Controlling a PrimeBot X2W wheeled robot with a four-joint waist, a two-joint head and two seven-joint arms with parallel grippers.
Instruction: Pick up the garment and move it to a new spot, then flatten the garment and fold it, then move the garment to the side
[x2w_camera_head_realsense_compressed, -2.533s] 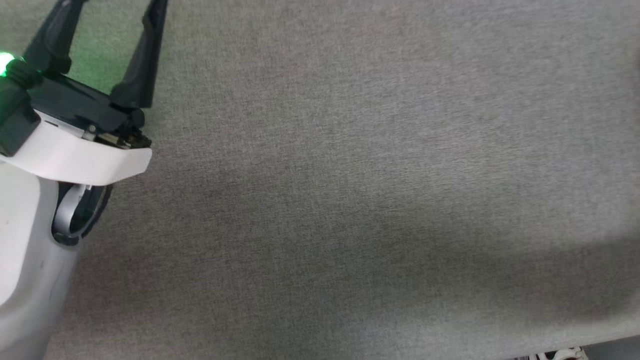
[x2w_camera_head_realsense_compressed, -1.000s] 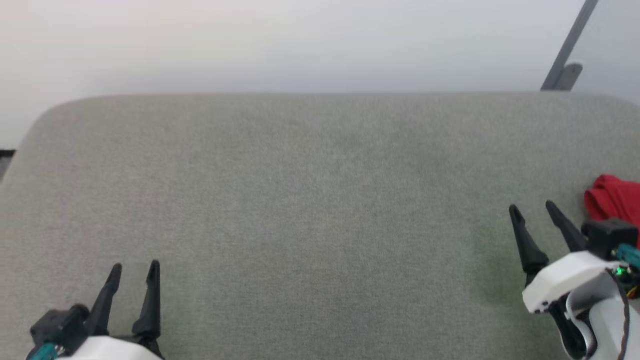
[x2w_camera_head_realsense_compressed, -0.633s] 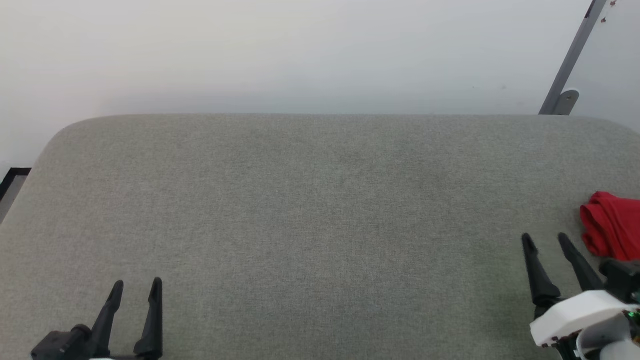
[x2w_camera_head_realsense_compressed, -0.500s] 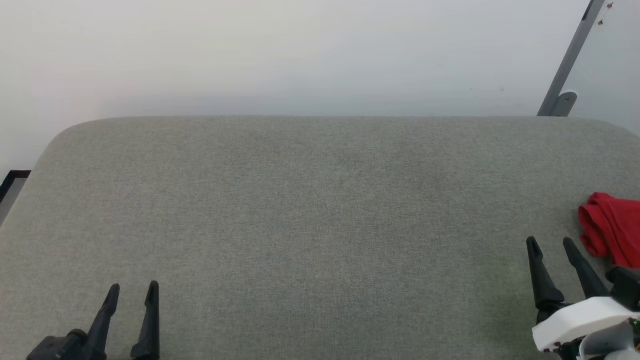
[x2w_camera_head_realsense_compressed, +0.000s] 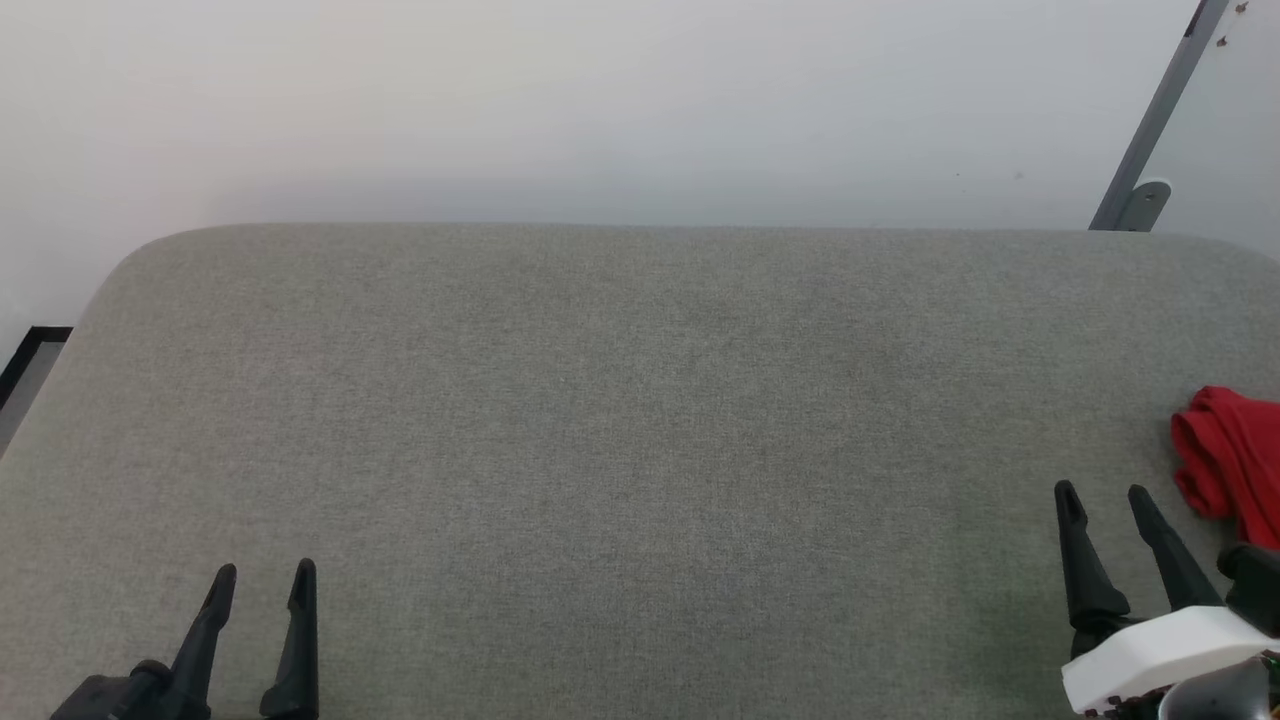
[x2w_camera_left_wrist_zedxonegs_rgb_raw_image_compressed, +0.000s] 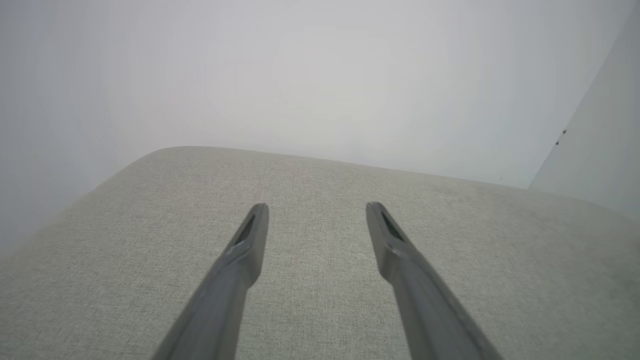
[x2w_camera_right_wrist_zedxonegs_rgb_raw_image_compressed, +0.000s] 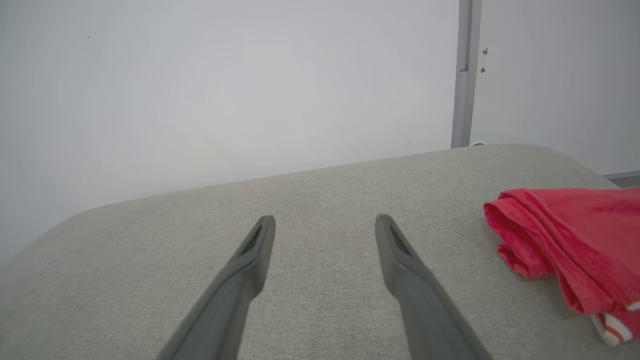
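The garment is a bunched bright red shirt lying at the far right edge of the grey padded table. In the right wrist view the garment shows folded layers and a bit of red-and-white stripe trim at the lower right. My right gripper stands open just left of the garment, apart from it, with nothing between its fingers. Near the front left, far from the shirt, my left gripper is open and holds nothing; it shows too as the left gripper.
A white wall rises right behind the table's far edge. A grey metal post leans at the back right. Dark floor trim shows past the table's left edge. Bare grey fabric spreads between the two grippers.
The head camera tilted up from a close look at the table, so the whole surface, wall and garment came into view. In the last second the right gripper sank slightly toward the bottom edge.
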